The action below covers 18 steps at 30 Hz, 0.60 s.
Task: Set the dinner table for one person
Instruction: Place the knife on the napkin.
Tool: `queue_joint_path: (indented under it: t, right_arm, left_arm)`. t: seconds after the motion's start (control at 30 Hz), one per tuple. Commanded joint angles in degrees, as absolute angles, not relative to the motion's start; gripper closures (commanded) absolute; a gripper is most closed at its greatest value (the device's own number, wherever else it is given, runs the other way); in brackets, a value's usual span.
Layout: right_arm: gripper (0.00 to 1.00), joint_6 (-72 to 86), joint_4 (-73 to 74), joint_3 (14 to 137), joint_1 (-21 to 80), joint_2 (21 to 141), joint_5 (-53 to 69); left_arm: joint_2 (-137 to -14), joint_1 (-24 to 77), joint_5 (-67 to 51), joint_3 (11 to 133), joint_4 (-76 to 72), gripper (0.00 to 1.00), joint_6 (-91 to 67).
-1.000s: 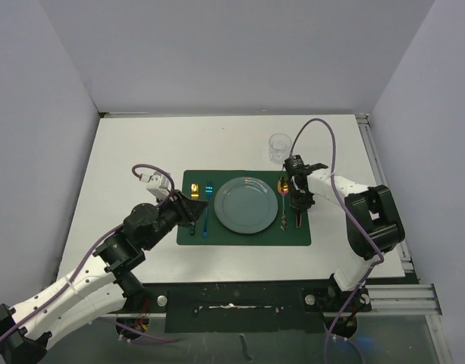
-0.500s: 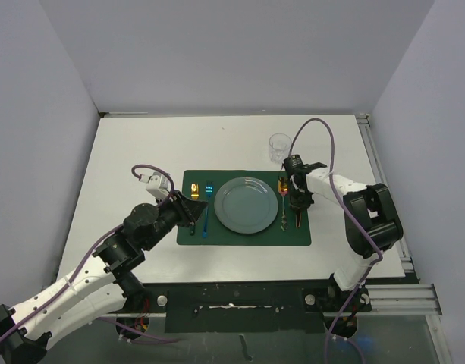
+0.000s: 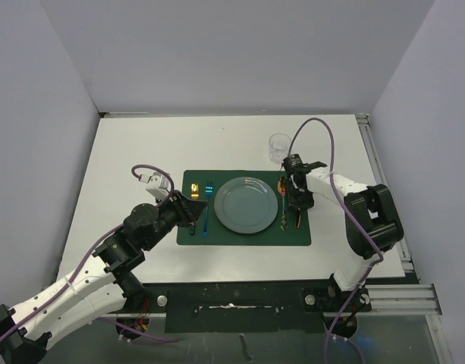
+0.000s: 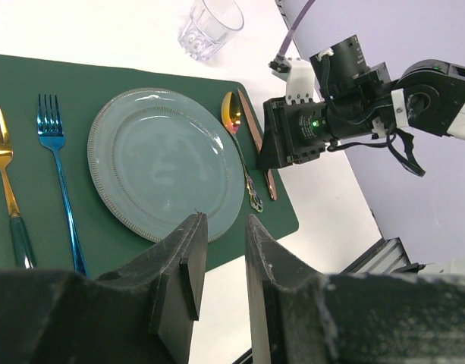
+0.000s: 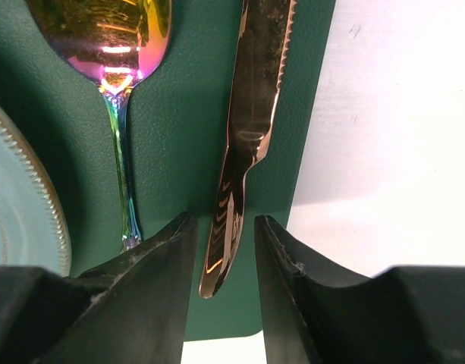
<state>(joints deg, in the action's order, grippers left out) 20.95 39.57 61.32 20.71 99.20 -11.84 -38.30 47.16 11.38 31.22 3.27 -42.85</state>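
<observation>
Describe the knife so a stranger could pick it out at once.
On the white table, find the dark green placemat with a plate at its centre. The knife lies along the mat's right edge, coppery and serrated, outside the iridescent spoon.

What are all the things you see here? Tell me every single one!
table: 1, white, under everything
placemat: 1, dark green, middle of table
plate: 1, grey-blue, centre of placemat
forks: 2, gold fork and blue fork, left of plate
spoon: 1, rainbow-shiny, right of plate
knife: 1, copper, right of spoon
glass: 1, clear, on table past placemat's far right corner
left tool: 1, black, open, above placemat's left part
right tool: 1, black, open, straddling knife handle
</observation>
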Motion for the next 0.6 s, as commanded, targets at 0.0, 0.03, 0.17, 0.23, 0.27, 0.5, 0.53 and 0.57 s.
queue_joint_path:
  t: [0.0, 0.03, 0.17, 0.23, 0.27, 0.5, 0.53, 0.57]
  right_arm:
    - [0.63, 20.6, 41.9, 65.6, 21.0, 93.6, -11.5]
    - [0.62, 20.6, 42.5, 66.4, 21.1, 92.7, -11.3]
    - [0.59, 21.3, 44.8, 69.9, 21.0, 87.4, -10.9]
    - [0.57, 22.1, 45.6, 72.0, 21.1, 83.6, -11.8]
    - [0.55, 22.5, 45.9, 73.1, 21.1, 81.5, -12.6]
    - [0.32, 23.3, 43.5, 79.3, 21.1, 65.8, -17.1]
    - [0.3, 23.5, 42.9, 79.0, 21.1, 64.1, -17.4]
    - [0.28, 23.7, 42.6, 78.0, 21.0, 62.6, -17.6]
  left_arm:
    - [-38.0, 47.4, 11.5, 31.3, 1.0, 0.76, -42.5]
    - [-38.1, 47.4, 11.5, 31.4, 0.9, 0.76, -42.5]
    - [-38.7, 47.3, 11.3, 32.0, 0.7, 0.76, -42.3]
    - [-39.1, 47.4, 11.1, 32.3, 0.6, 0.76, -42.3]
    - [-39.3, 47.4, 11.0, 32.4, 0.5, 0.76, -42.3]
    - [-41.3, 47.5, 8.9, 32.5, -2.0, 0.76, -43.4]
    - [-41.6, 47.5, 8.6, 32.5, -2.4, 0.76, -43.6]
    - [-41.8, 47.5, 8.1, 32.4, -2.6, 0.76, -43.8]
